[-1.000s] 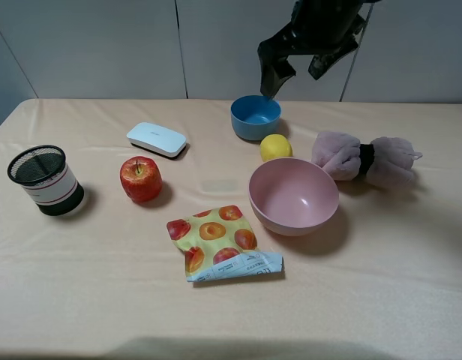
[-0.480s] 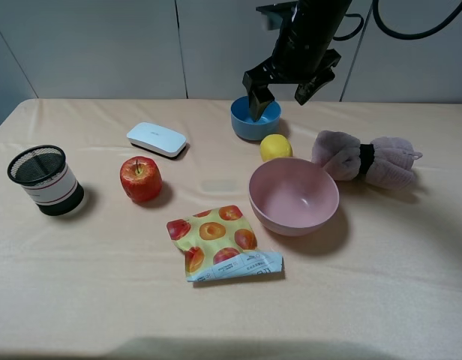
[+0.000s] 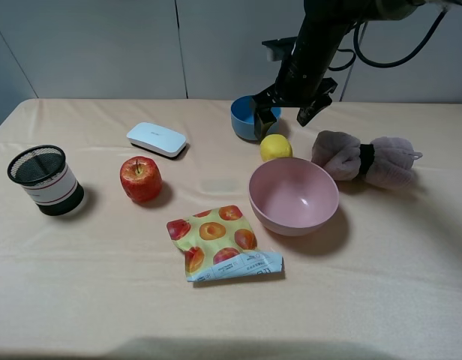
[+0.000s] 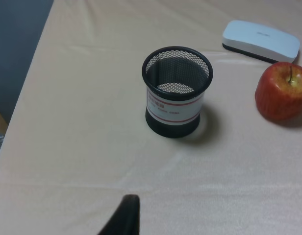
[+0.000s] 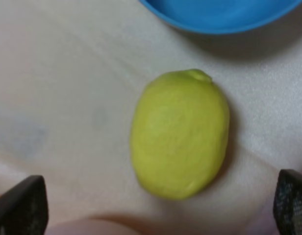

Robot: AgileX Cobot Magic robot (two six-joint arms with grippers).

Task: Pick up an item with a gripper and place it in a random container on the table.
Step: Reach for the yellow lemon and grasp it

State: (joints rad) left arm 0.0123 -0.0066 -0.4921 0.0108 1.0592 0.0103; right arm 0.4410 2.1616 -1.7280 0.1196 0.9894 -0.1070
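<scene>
Now the step in hand looks like the approach to the grasp: the right end effector (image 3: 282,120) hangs above the lemon (image 3: 276,147), which lies on the desk (image 3: 381,262) and is not yet gripped. The jaws are spread wide, well wider than the lemon, and they hold nothing. In the right wrist view the two fingers (image 5: 21,205) show only at the picture's edges, one on each side of the lemon (image 5: 179,133), with bare cloth between each of them and the fruit. They flank its narrower width, which I judge a good line for closing, since the pads would meet the flatter flanks and not the pointed ends. To do this well, the arm should go straight down until the pads are level with the lemon's middle, keep it centred between them, and close gently, because a round fruit pinched off-centre is likely to roll or squirt out. The blue bowl (image 3: 242,129) sits just behind the lemon, near it but apart from it. In the high view one finger overlaps the bowl's rim, and I cannot tell whether it touches, so that finger needs room on the way down. The pink bowl (image 3: 291,221) lies just in front of the lemon and should not be nudged either. Of the left end effector (image 4: 122,220) only one dark tip shows, so I cannot tell its state.
</scene>
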